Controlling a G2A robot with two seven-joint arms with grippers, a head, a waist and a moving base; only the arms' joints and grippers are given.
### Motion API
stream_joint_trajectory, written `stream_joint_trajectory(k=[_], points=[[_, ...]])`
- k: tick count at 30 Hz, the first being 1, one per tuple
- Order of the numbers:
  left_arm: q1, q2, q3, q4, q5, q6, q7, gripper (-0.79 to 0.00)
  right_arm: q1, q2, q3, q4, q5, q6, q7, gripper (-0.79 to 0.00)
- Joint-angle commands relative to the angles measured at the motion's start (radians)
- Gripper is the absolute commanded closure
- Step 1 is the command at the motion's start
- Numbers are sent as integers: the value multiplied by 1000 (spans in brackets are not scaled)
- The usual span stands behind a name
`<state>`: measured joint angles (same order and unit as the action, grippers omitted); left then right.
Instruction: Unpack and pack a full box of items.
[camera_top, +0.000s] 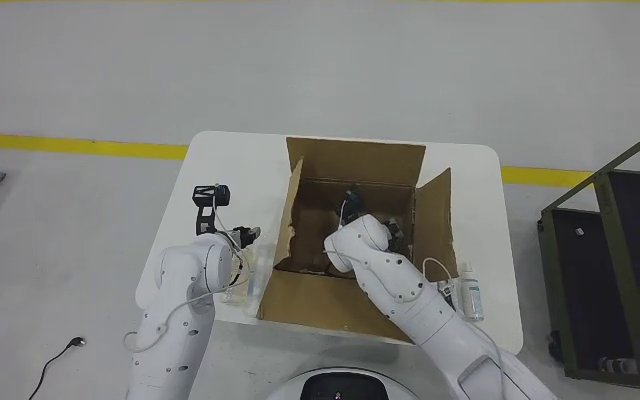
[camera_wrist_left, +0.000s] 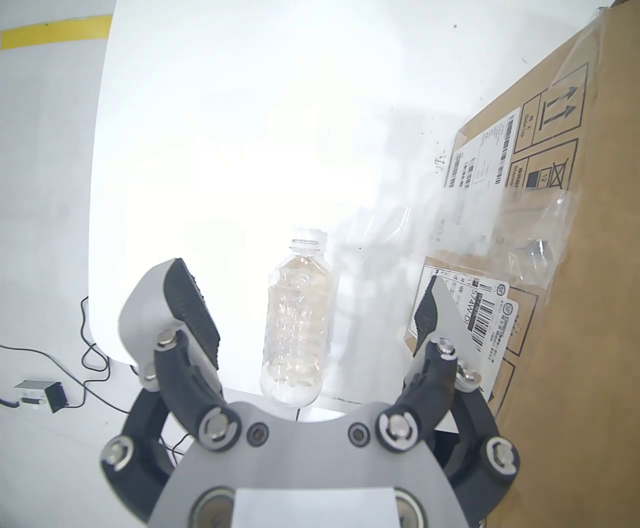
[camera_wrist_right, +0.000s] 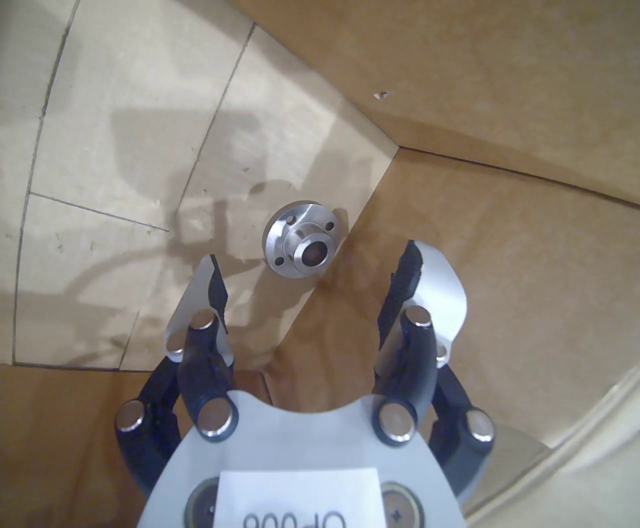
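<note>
A: Status?
B: Box (camera_top: 355, 160) mid-bench (camera_top: 230, 160), looks nrly unpacked. Bottle (camera_wrist_left: 295, 320) out, lying left of box; left pincer (camera_wrist_left: 307, 295) spread open over it.
A: Left inside?
B: Metal flange (camera_wrist_right: 300, 245) on box floor; right pincer (camera_wrist_right: 311, 265) open, empty, just above.

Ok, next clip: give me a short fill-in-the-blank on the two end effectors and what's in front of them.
1. The open left end effector faces a clear ____ on the white table.
2. The right end effector is down inside the cardboard ____.
3. A round metal flange lies on the floor there, and the right end effector's fingers are ____.
Missing: bottle; box; open.
</note>
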<state>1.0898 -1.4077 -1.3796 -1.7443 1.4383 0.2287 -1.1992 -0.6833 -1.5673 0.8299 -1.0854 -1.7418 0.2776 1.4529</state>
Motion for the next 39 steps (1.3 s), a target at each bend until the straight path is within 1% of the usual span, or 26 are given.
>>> stream_joint_trajectory(k=[1, 2, 4, 5, 6, 10, 18, 31, 37, 39], points=[[0, 0, 0, 0, 0, 0, 0, -785, -5, -2, 7, 5, 1, -1, -13, -616], [0, 0, 0, 0, 0, 0, 0, -785, -7, -4, 9, 8, 1, -2, -19, -603], [0, 0, 0, 0, 0, 0, 0, -785, -10, -7, 12, 11, 0, -4, -34, -542], [0, 0, 0, 0, 0, 0, 0, -785, -11, -10, 14, 13, 0, -4, -39, -459], [0, 0, 0, 0, 0, 0, 0, -785, -12, -12, 14, 15, -2, -2, -43, -419], [0, 0, 0, 0, 0, 0, 0, -785, -11, -22, 19, 36, -1, 3, -58, -360], [0, 0, 0, 0, 0, 0, 0, -785, 1, -40, 32, 86, -9, 23, -67, -385], [0, 0, 0, 0, 0, 0, 0, -785, 24, -67, 55, 163, -49, 47, -59, -379], [0, 0, 0, 0, 0, 0, 0, -785, 39, -82, 57, 210, -47, 41, -70, -360], [0, 0, 0, 0, 0, 0, 0, -785, 44, -87, 59, 225, -39, 33, -76, -308]])
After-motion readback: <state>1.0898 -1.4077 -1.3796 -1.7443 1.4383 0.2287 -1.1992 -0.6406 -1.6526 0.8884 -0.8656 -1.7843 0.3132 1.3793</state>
